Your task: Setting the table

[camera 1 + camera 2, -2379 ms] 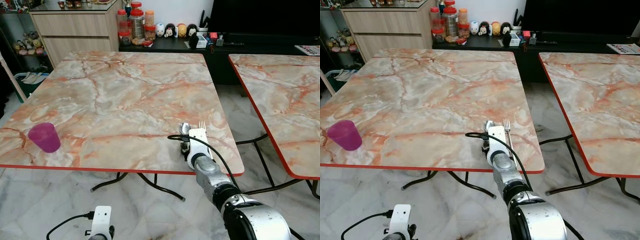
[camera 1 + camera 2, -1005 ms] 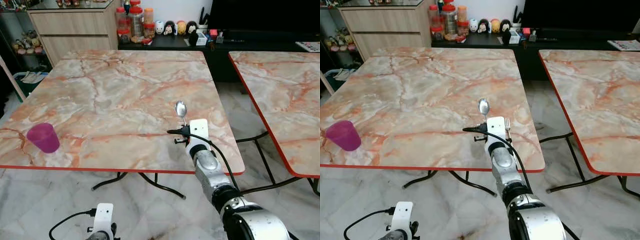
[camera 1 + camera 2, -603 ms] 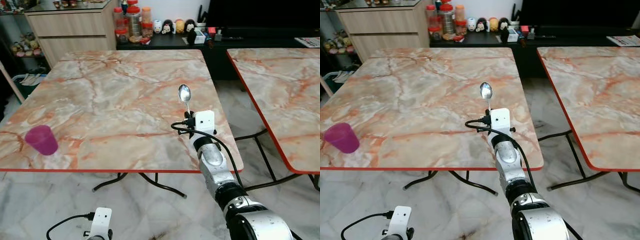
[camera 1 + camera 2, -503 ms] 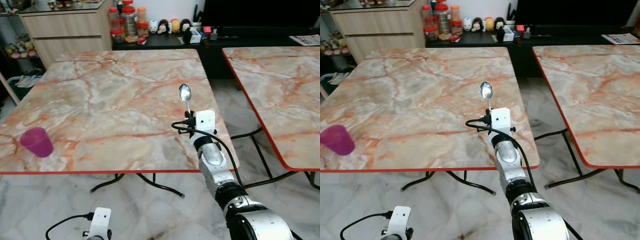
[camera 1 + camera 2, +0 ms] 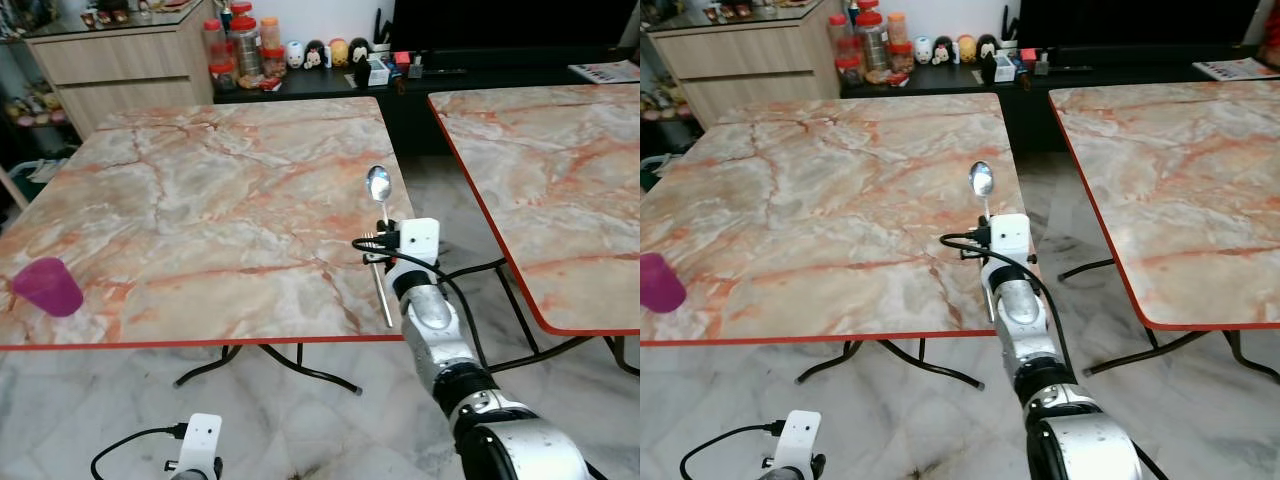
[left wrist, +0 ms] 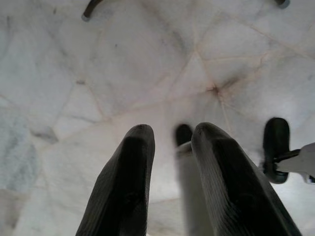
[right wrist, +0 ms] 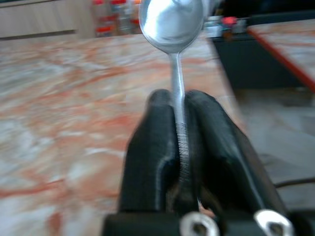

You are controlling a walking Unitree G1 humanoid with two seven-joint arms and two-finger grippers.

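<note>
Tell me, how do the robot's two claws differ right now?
The right gripper is shut on a spoon; the left gripper is open and holds nothing. The right gripper is raised over the marble table, with the spoon's bowl pointing up; the left gripper hangs low over the floor. Both have two long black fingers.

You get bright, even daylight and sharp head views, with pale glare across the marble table (image 5: 200,190). Your right wrist view is soft, its background blurred behind the spoon (image 7: 172,22).
</note>
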